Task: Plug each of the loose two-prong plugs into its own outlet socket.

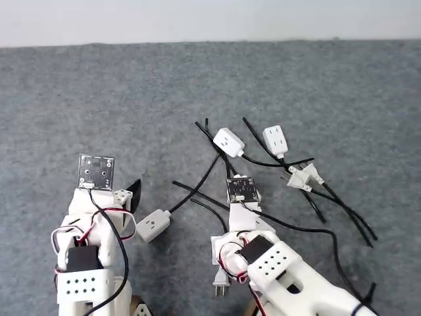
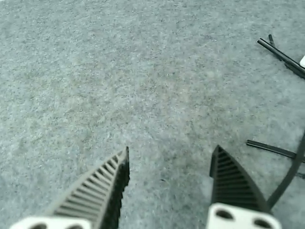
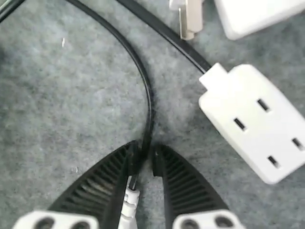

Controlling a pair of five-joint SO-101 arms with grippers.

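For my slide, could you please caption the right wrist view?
Right gripper pinching a black cord beside a white outlet socket.

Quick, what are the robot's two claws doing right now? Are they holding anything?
Left gripper: open, holding nothing.
Right gripper: closed on a black cord.

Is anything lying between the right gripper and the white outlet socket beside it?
Nothing visible. Only bare grey carpet separates the right gripper, its fingers pinching a black cord, from the outlet socket.
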